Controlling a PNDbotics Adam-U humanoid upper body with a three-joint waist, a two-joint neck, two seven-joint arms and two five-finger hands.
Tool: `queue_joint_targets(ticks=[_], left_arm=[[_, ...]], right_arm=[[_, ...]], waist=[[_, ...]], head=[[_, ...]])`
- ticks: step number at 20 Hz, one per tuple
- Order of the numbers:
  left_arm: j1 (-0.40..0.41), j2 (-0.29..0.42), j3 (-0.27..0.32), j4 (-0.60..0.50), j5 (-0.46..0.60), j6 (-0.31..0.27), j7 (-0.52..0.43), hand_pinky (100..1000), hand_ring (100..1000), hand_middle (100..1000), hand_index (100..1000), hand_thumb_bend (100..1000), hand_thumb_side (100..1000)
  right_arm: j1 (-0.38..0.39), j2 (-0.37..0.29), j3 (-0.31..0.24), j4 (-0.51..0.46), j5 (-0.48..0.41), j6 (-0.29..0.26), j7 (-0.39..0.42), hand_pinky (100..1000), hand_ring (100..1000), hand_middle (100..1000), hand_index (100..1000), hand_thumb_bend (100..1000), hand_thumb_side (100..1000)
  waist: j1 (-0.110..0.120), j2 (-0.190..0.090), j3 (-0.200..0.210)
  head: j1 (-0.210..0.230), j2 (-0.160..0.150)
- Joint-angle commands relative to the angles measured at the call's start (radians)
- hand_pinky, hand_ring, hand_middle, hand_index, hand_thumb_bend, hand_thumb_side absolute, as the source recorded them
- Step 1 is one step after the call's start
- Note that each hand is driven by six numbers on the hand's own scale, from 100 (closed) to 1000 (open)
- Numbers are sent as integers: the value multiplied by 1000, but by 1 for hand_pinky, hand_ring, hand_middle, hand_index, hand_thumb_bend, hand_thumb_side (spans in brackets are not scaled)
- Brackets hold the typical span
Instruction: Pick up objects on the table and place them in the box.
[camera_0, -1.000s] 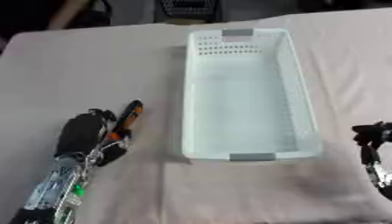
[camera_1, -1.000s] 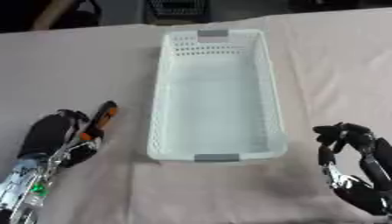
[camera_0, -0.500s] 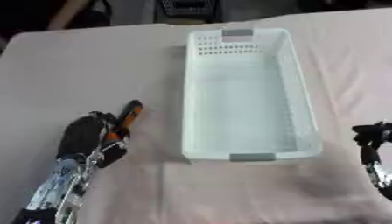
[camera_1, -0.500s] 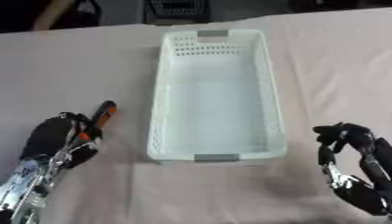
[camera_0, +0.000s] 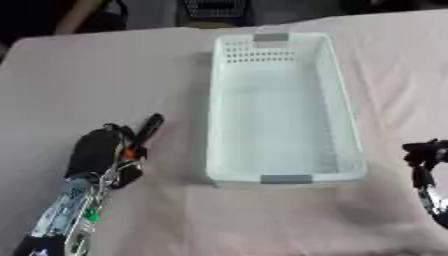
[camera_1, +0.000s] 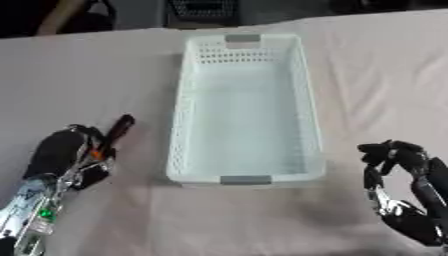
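A slim tool with a black and orange handle (camera_0: 145, 132) lies on the pink cloth left of the white basket (camera_0: 337, 110). My left hand (camera_0: 98, 152) sits over its near end, fingers curled round the handle. The tool's far tip points away up the table. The basket is long, has grey end grips and holds nothing. My right hand (camera_1: 398, 160) stands at the lower right, fingers up and bent, holding nothing, apart from the basket.
The pink cloth (camera_0: 105, 75) covers the whole table. Dark shapes and a wire crate (camera_0: 214, 7) stand beyond the far edge.
My left hand has stayed where it was on the tool. The right hand has stayed still.
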Motion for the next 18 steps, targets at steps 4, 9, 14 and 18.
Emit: queue_joint_targets(ticks=[4,9,14,18], left_arm=[[4,11,-1,2,-13,-1,-17,513,439,460,670,334,236],[4,11,0,3,-19,4,-18,486,384,449,668,311,206],[5,11,1,4,-27,7,-16,464,343,414,664,274,196],[5,11,1,4,-34,11,-9,430,290,375,656,235,187]], right_arm=[[2,-5,-3,-21,-2,1,-1,427,550,576,788,100,778],[2,-5,-4,-21,-2,0,-1,427,550,576,788,100,778],[3,-4,-4,-21,-1,1,-2,427,550,576,788,100,778],[3,-4,-4,-21,0,1,-2,427,550,577,788,100,778]], waist=[[-4,-8,0],[-4,-8,1],[-4,-8,0],[-4,-8,0]], head=[[-10,-14],[-10,-14],[-10,-14],[-10,-15]])
